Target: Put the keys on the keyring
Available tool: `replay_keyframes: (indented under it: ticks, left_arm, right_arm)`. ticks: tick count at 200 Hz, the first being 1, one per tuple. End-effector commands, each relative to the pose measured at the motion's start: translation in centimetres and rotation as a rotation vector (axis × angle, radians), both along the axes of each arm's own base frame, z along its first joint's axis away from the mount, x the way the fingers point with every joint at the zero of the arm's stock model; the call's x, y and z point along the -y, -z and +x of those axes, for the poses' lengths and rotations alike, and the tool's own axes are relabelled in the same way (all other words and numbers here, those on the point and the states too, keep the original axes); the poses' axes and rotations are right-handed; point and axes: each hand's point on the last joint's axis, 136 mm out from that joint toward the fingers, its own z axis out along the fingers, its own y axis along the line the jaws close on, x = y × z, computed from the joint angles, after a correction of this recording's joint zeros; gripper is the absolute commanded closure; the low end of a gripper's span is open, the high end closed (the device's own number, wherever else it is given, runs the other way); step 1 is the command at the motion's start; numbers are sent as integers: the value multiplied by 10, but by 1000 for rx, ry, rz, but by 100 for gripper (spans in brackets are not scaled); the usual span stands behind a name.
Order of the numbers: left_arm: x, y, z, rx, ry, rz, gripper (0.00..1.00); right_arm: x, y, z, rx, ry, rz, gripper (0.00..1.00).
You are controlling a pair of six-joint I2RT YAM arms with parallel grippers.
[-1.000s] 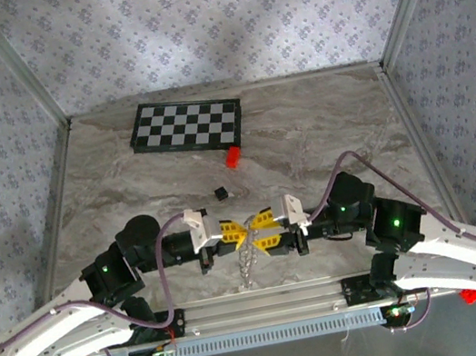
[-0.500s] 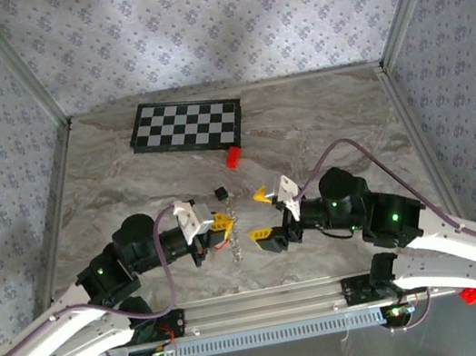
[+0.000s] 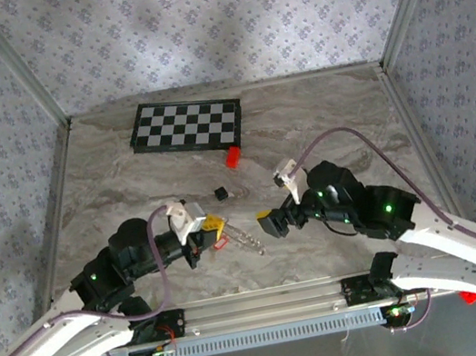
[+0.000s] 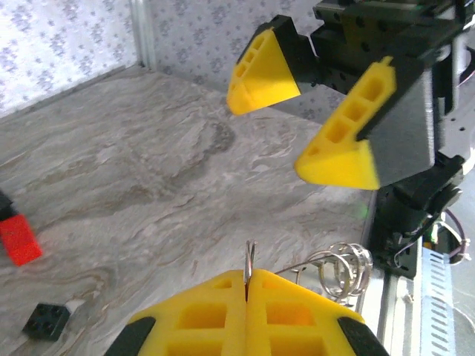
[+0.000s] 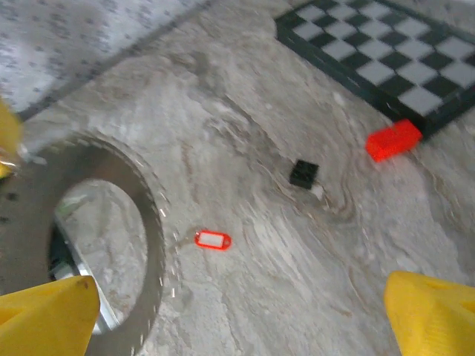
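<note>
My left gripper [image 3: 213, 228] is shut on the keyring [image 3: 247, 239], a thin silvery chain-like loop that sticks out right from its yellow fingers, well above the table. In the left wrist view a thin wire edge of the keyring [image 4: 249, 268] is pinched in the left gripper [image 4: 247, 285], and its coils hang to the right. The key [image 3: 220, 245], a small red tag with a pale middle, lies on the table just below the left fingers. In the right wrist view the key [image 5: 212, 239] lies beside the blurred grey keyring [image 5: 152, 222]. My right gripper [image 3: 271, 221] stands open and empty, right of the ring.
A checkerboard [image 3: 186, 124] lies at the back of the marble table [image 3: 320, 117]. A bright red block [image 3: 232, 157] sits in front of it, and a tiny black cube [image 3: 219, 192] a little nearer. Metal frame walls close in both sides.
A second ago both grippers met at the middle with the keyring between them. The right gripper has opened and drawn back right; the left has swung left and lowered with the keyring.
</note>
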Motion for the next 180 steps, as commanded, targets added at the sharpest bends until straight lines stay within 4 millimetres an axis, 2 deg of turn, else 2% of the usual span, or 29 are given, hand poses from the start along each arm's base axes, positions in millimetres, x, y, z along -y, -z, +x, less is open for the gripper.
replay_keyframes:
  ticks: [1,36,54,88,120,144,180]
  left_arm:
    - [-17,-2,5,-20,-82,-23,100]
    - [-36,2,4,-23,-140,-33,100]
    - [-42,5,5,-31,-167,-28,100]
    - [-50,5,7,-28,-202,-42,100]
    - [-67,-3,15,15,-288,-59,100]
    - [-77,-1,21,32,-352,-74,100]
    - [-89,2,27,34,-422,-94,100]
  right_arm:
    - [6,15,6,-122,53,-18,2]
    - [2,45,21,-242,92,-50,3]
    - [-6,56,29,-265,94,-67,4]
    - [-29,88,33,-367,61,-87,6]
    - [-52,121,35,-458,65,-101,7]
    - [-75,136,36,-489,59,-106,8]
    - [-108,157,37,-522,44,-152,15]
